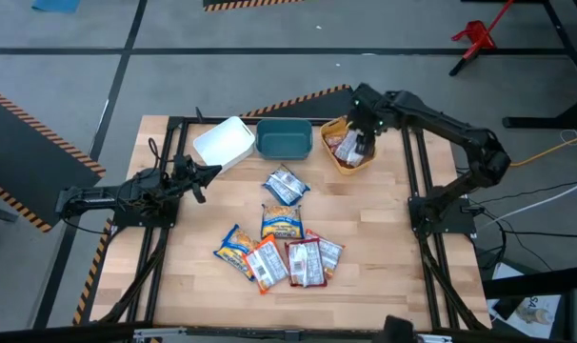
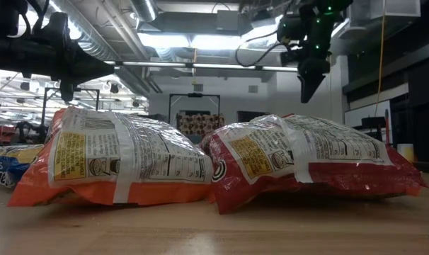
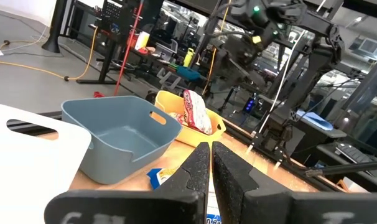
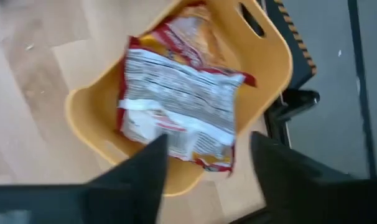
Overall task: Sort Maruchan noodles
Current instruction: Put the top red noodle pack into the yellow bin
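Note:
Several Maruchan packets lie flat on the wooden table: blue-white ones [image 1: 285, 186], orange-yellow ones [image 1: 281, 222] and red ones [image 1: 305, 262]. In the low view an orange packet [image 2: 122, 159] and a red packet [image 2: 306, 159] fill the foreground. Two red packets lie in the orange bin [image 4: 272, 56], one leaning on its wall and showing above the rim [image 3: 195, 112]. My right gripper [image 1: 365, 143] [image 4: 207, 168] hovers open above that bin, clear of the packets. My left gripper [image 1: 208, 173] [image 3: 210, 171] is shut, holds nothing, and waits near the white bin [image 1: 224, 143].
The white bin, the teal bin [image 1: 284, 139] and the orange bin [image 1: 348, 148] stand in a row along the table's far edge. Black frame rails [image 1: 417, 181] run along the left and right sides. Bare wood lies between the bins and the packet cluster.

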Available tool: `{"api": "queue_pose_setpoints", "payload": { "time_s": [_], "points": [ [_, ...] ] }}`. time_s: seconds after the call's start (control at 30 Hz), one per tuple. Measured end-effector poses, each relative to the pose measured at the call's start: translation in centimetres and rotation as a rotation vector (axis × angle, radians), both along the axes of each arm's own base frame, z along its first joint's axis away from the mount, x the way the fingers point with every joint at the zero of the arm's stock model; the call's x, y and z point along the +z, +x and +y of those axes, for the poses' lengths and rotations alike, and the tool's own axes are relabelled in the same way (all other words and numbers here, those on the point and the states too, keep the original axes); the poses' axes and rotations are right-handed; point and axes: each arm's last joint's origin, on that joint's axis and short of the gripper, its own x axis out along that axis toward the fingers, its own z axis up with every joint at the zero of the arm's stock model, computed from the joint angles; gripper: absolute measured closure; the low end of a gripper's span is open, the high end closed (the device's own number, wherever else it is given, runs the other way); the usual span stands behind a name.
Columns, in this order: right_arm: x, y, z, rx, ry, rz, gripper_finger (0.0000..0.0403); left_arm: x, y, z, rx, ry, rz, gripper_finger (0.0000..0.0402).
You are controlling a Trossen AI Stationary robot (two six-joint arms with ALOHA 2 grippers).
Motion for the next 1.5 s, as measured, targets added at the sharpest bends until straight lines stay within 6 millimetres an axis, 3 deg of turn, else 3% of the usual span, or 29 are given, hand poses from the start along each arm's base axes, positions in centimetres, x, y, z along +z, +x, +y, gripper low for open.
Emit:
{"api": "queue_pose_setpoints", "payload": {
  "time_s": [0.13, 0.27, 1.03, 1.2, 1.5],
  "points": [
    [0.0, -1.0, -1.4, -0.068, -0.017, -0.007, 0.0098, 0.0, 0.0, 0.0, 0.0, 0.0, 0.0, 0.039],
    [0.0, -1.8, -2.3, -0.121, -0.013, -0.02, 0.006, 0.0, 0.0, 0.0, 0.001, 0.0, 0.0, 0.039],
    [-6.5, -2.7, -2.4, -0.076, -0.02, 0.029, 0.009, 0.0, 0.0, 0.0, 0.005, 0.0, 0.0, 0.039],
    [-6.8, -2.9, -2.4, -0.088, -0.038, 0.053, 0.0139, 0.0, 0.0, 0.0, 0.011, -0.001, 0.0, 0.039],
    [-6.8, -2.8, -2.5, -0.062, -0.055, 0.064, 0.0342, 0.0, -0.1, 0.1, 0.047, -0.003, -0.002, 0.039]
  ]
}}
